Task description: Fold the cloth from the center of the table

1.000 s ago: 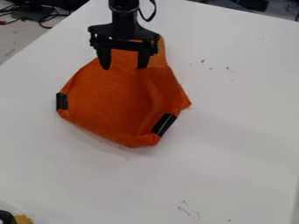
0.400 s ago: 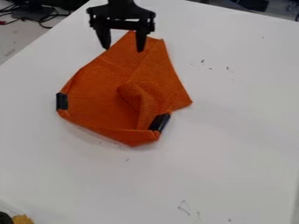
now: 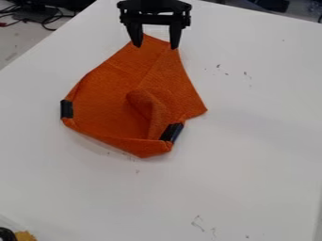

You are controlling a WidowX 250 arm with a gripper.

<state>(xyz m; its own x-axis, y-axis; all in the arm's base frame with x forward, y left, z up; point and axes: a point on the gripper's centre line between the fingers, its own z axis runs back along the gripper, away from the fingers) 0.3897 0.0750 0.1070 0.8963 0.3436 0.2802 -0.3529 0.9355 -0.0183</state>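
The black gripper (image 3: 155,46) hangs at the top of the view, open, its two fingertips apart at either side of the cloth's upper corner. Nothing is held between them. Below it the orange cloth (image 3: 107,103) lies on the white table, with a raised fold near its middle and its lower edge turned inward. One black clip-like piece sits on the cloth's left corner and another on its lower right side. The cloth's right corner points out to the right. Whether the fingertips touch the cloth I cannot tell.
The white table (image 3: 252,155) stretches around the cloth, with small dark marks right of it and near the front. A yellow and black object (image 3: 24,236) is at the lower left corner. Dark cables (image 3: 47,19) lie beyond the table's upper left edge.
The gripper first moved up and back, then right. The cloth's upper part came into view, a raised fold appeared near its middle, and the lower right black piece shifted slightly.
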